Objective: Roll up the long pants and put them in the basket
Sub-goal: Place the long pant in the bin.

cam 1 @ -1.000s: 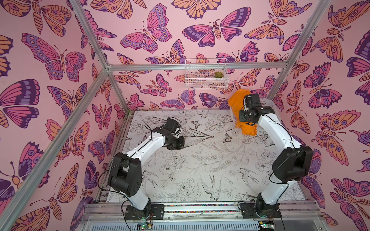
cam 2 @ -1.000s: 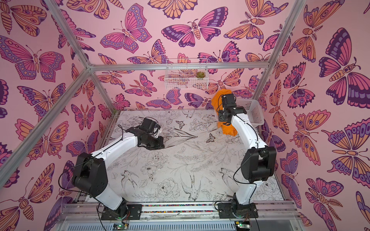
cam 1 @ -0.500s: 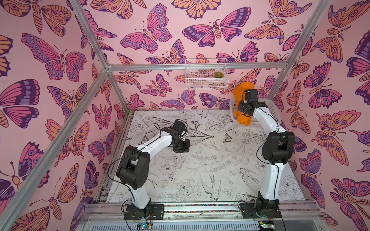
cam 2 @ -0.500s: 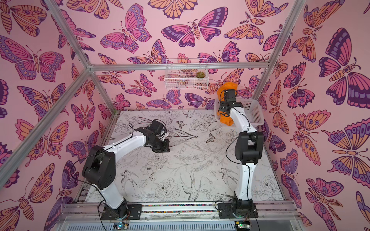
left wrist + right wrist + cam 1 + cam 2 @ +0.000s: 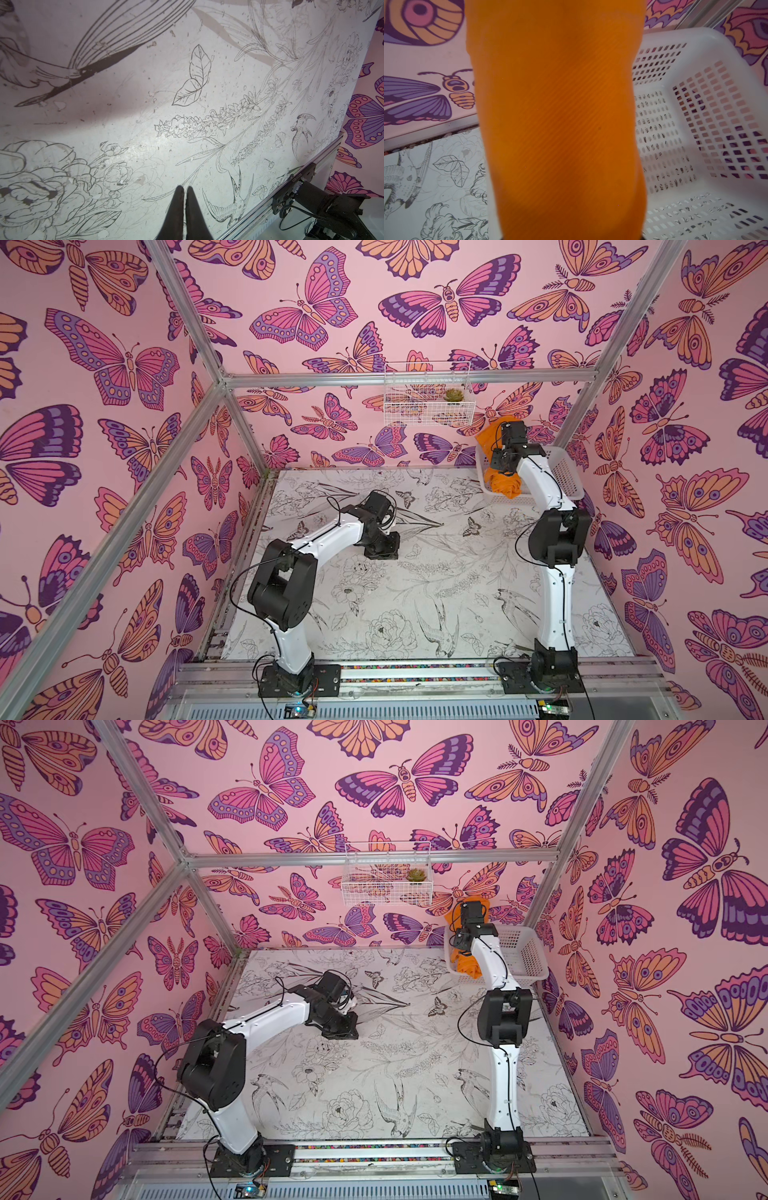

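**A:** Entry 1, left side?
**B:** Left gripper point(image 5: 184, 190): jaws pressed together and empty, low over the printed table point(image 5: 415, 605), left of centre.

**A:** Entry 2?
**B:** The long pants point(image 5: 505, 487): an orange bundle, off the table at the far right corner, by the white basket point(image 5: 559, 472). The long axis runs up and down, drooping from the grip. The lower end touches the basket.

**A:** Entry 3?
**B:** Right gripper point(image 5: 498, 462): clamped part-way on the pants' cloth. Orange fabric fills the middle of its wrist view and hides the fingers.

**A:** The relation that matters?
**B:** The pants hang at and below the right gripper, well apart from the left one. Only 1 of the 2 arms has contact. In my judgement, the bundle must be set down in the white basket and let go.
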You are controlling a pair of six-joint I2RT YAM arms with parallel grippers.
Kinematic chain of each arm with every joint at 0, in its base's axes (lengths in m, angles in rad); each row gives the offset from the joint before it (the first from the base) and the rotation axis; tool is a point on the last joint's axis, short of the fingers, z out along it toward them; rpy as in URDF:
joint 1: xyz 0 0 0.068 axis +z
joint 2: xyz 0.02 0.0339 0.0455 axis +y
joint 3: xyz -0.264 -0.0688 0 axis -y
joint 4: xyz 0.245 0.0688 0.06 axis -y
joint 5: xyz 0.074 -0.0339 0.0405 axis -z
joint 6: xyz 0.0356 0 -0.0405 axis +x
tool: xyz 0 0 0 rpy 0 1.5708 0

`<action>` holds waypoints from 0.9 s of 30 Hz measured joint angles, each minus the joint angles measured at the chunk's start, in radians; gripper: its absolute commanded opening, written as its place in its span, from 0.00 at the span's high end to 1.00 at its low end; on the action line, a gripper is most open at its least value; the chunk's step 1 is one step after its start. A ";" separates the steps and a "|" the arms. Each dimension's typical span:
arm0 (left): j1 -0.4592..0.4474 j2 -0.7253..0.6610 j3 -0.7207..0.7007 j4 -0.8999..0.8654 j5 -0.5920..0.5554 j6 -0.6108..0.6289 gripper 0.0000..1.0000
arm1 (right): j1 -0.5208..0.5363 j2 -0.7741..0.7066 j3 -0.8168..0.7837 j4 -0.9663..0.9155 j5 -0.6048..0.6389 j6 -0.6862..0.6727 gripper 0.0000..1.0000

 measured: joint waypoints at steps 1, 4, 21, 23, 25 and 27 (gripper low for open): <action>0.000 0.000 0.000 0.000 0.000 0.000 0.92 | 0.000 0.000 -0.007 -0.006 0.001 0.003 0.92; -0.003 0.000 0.000 0.000 0.000 0.000 0.92 | 0.000 -0.001 -0.027 -0.043 0.003 0.006 0.92; -0.034 -0.094 -0.045 0.001 -0.028 -0.020 0.92 | 0.000 -0.059 -0.090 -0.197 -0.059 0.002 0.77; -0.035 -0.106 -0.050 0.001 -0.032 -0.024 0.92 | 0.000 -0.059 -0.071 -0.230 -0.073 -0.003 0.70; -0.037 -0.115 -0.053 0.000 -0.034 -0.026 0.92 | 0.000 -0.060 -0.063 -0.249 -0.087 -0.005 0.53; -0.037 -0.122 -0.055 0.001 -0.035 -0.027 0.93 | 0.000 -0.074 -0.090 -0.233 -0.098 -0.008 0.39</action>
